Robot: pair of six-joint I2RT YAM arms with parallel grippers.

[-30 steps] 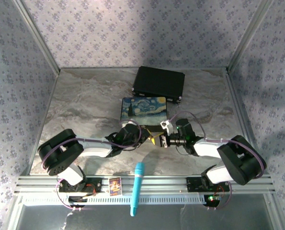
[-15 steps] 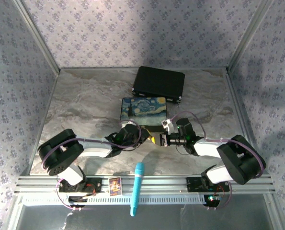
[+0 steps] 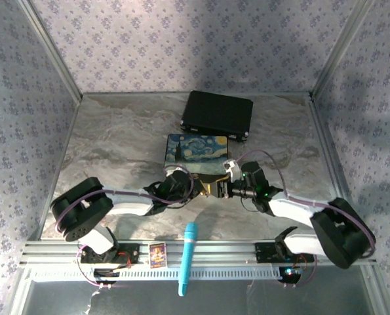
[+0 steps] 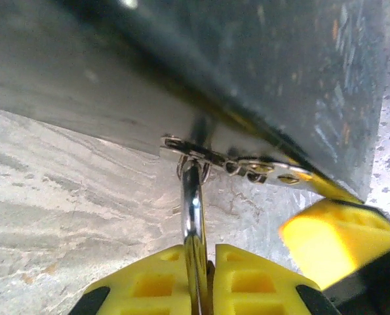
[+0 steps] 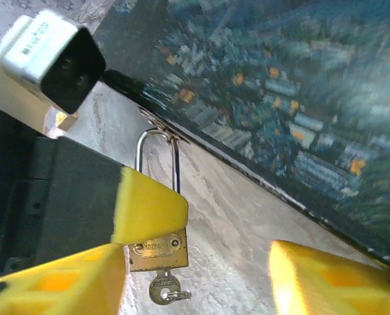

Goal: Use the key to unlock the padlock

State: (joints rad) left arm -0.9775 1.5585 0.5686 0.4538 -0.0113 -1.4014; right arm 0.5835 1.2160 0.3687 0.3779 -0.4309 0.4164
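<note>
Down at the bottom edge of the overhead view, a blue marker pen point(image 3: 188, 258) lies across the metal rail, with a small printed card point(image 3: 157, 254) just left of it. Above that, the two arms reach inward and meet at mid-frame on the grey marbled table point(image 3: 116, 144).

The left gripper point(image 4: 201, 262) has its yellow fingers pressed together on the tiny brass-gold padlock point(image 5: 156, 250). In its own camera the thin silver shackle rises out from between the pads to a small metal hasp point(image 4: 247, 169) on the box's dark edge.

In the right wrist view the padlock hangs left of centre, its shackle through that hasp. One yellow finger of the left gripper covers its upper body. A small silvery key point(image 5: 163, 289) pokes from the bottom of the lock, low in the frame.

The right gripper point(image 5: 195, 289) is spread wide, one pad at each lower corner, touching neither the lock nor the key.

Just beyond sits the flat box painted with a swirling blue night sky point(image 3: 196, 150). Farther up the frame lies a black rectangular case point(image 3: 217, 113).
</note>
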